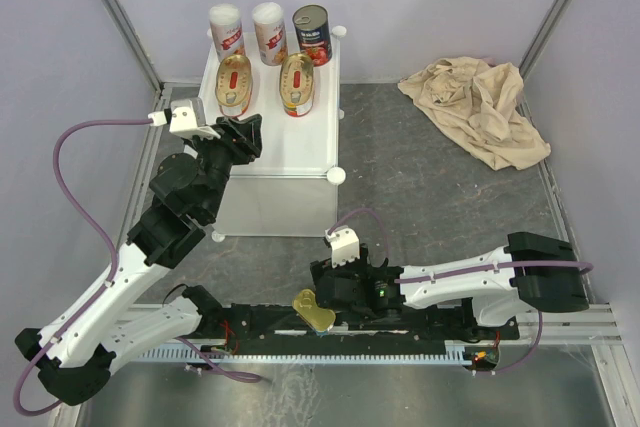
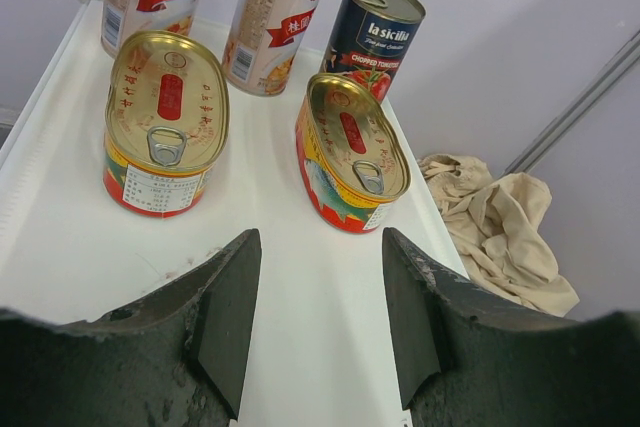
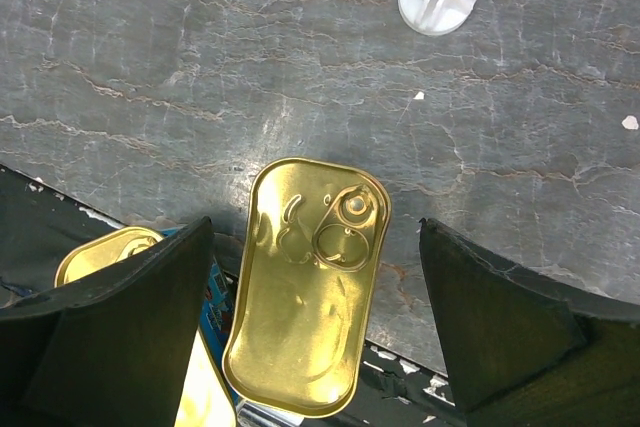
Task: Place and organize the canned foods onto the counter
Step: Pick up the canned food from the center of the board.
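The right gripper [image 3: 315, 247] hangs wide open, holding nothing. A gold tin [image 3: 305, 292] lies flat right under it, between its fingers. The tin looks hard, smooth and slippery, so squeeze its long sides. A second tin [image 3: 100, 252] peeks out beside one finger. The left gripper [image 2: 320, 247] is open and empty over the counter [image 2: 60, 247], with five cans [image 2: 165, 117] just ahead.

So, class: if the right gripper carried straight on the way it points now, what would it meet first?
Most likely the gold rectangular tin, lying lid-up between the right gripper's open fingers; depth is unclear.
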Controlling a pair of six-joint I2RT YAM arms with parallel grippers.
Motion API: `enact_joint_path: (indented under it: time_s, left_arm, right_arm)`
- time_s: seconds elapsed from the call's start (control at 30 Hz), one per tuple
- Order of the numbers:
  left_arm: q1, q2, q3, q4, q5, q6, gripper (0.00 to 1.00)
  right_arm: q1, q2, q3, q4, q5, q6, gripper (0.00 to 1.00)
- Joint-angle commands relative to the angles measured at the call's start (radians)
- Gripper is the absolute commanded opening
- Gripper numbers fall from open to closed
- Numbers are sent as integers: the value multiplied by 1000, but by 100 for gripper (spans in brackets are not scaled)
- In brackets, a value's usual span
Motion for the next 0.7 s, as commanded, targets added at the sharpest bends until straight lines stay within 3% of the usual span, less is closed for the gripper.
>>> enact_joint_path:
  time_s: [0.0,0.67]
  left_arm:
    - [-4,-9,16,32,-22,4,58]
    - [-4,-31,-12,53,-22,2,58]
  right_arm:
    - [6,13,-7,30,-1,15,91]
    - [-4,67,-12,12,9,45,86]
